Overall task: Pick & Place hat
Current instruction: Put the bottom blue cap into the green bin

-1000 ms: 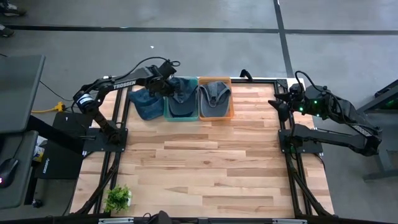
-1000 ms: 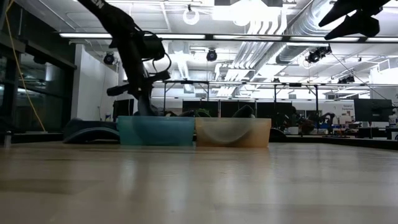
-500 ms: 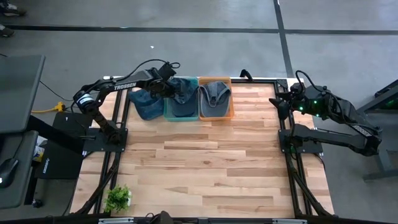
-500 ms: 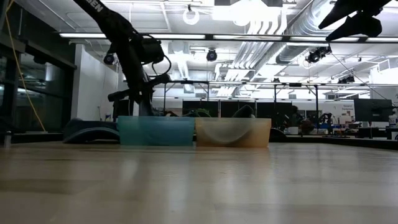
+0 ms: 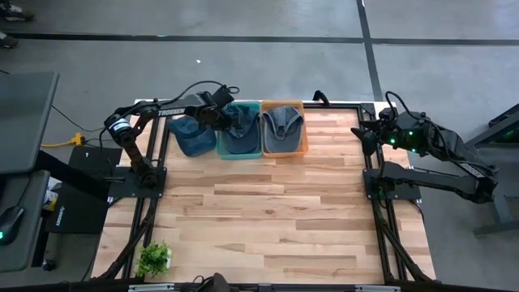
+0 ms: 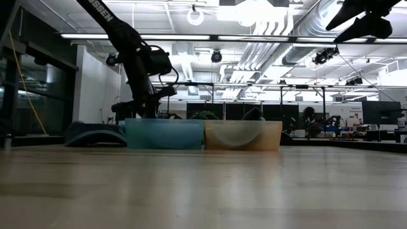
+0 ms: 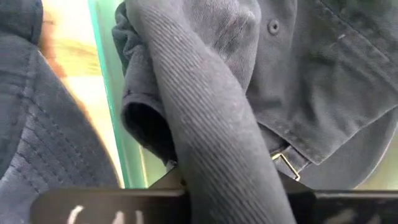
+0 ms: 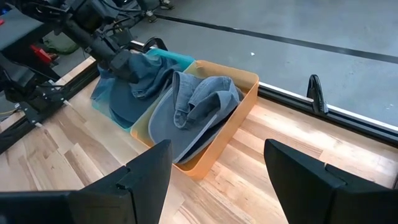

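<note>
My left claw [image 5: 217, 116] just shoved both bins right and is loosening on the hat [image 5: 238, 122] over the teal bin [image 5: 240, 151], so basically placed.

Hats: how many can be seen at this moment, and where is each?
3. One blue hat lies on the table left of the bins, one is in the teal bin at the left gripper, one in the orange bin. Others could be hidden underneath.
</note>
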Tool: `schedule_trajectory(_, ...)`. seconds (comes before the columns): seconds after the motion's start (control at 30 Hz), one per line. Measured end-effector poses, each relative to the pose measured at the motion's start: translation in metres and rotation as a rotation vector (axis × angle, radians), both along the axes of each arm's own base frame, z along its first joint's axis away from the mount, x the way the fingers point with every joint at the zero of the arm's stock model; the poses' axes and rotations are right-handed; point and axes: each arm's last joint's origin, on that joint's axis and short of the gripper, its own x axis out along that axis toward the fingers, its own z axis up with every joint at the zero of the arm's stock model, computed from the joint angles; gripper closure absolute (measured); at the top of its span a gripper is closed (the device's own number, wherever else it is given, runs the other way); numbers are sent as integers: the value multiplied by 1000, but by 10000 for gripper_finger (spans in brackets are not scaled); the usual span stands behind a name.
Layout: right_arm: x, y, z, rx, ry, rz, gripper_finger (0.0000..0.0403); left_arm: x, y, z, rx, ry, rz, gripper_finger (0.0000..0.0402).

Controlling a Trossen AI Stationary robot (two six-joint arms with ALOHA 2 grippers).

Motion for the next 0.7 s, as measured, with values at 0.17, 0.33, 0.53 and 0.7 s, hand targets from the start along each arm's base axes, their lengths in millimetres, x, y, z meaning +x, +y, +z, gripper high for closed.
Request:
schedule_trajectory(0.17,0,0,0,1,2,0,153,0,0,0,11,4,-24,329)
schedule_trajectory(0.33,0,0,-1,5,4,-1,153,1,0,1,1,-12,-49,288)
schedule_trajectory(0.53,0,0,-1,6,7,-1,153,0,-1,17,15,-34,-61,228)
schedule_trajectory(0.7,0,0,-1,7,7,-1,153,2,3,47,57,27,-80,207)
